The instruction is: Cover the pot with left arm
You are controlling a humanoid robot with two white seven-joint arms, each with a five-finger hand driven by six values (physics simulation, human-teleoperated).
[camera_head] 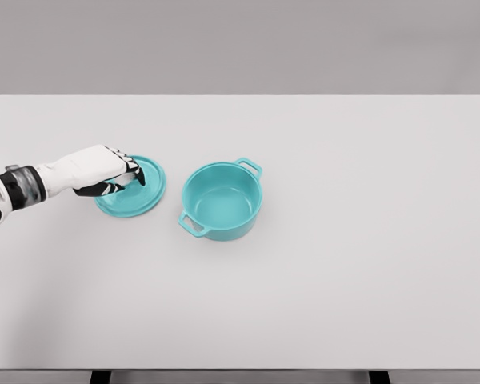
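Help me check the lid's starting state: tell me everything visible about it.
The lid is a round, teal, smooth-looking disc lying flat on the white table, left of the open teal pot and apart from it. The left hand covers its upper left part, fingers curled over its middle; any knob is hidden.

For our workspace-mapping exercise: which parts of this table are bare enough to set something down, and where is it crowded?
The white table is bare across its whole right half, right of the teal pot, and along the front strip below it. The far strip behind pot and lid is bare too. It is crowded at left centre: the left hand lies over the lid, with a narrow gap to the pot.
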